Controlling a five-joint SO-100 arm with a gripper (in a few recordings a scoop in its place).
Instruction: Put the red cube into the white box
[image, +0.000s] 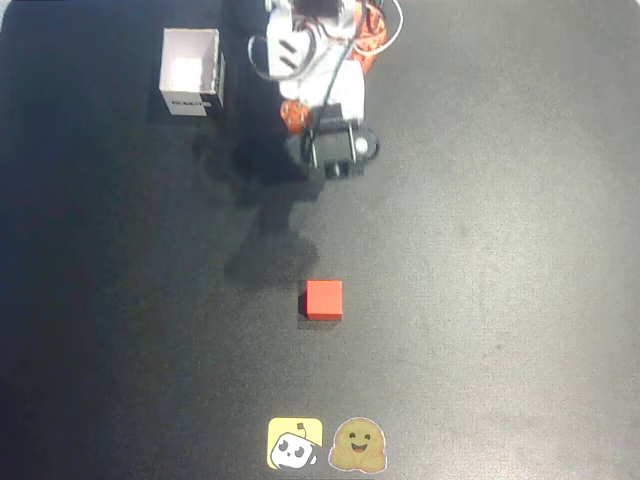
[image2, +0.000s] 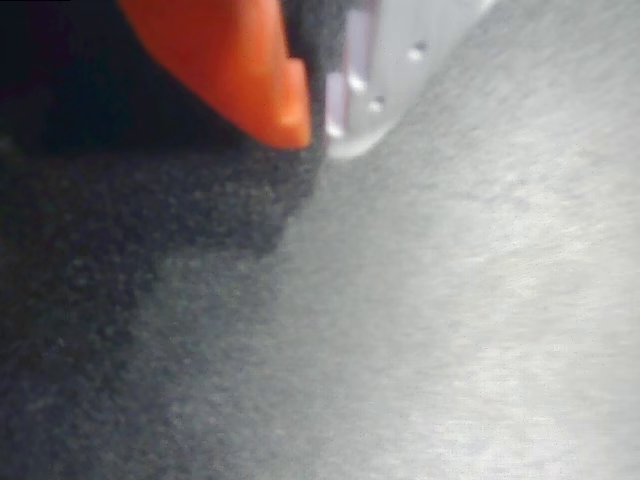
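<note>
red cube (image: 324, 299) and white box (image: 190, 72) are sitting well apart on the dark table (image: 520, 260), largest thing in the overhead view. the arm (image: 318, 70) is folding at the far edge, right of the box. its gripper (image2: 318, 125) is hanging close over the mat in the wrist view, fingers seemingly nearly together, though blur makes it hard to tell. two stickers (image: 327, 444) are lying at the near edge.

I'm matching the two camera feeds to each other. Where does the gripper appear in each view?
Overhead view: the gripper sits top centre, right of the white box and above the red cube, apart from both.
Wrist view: the gripper sits at the top edge, one orange and one white finger, tips close together.
Shared landmark: the dark table mat.
</note>
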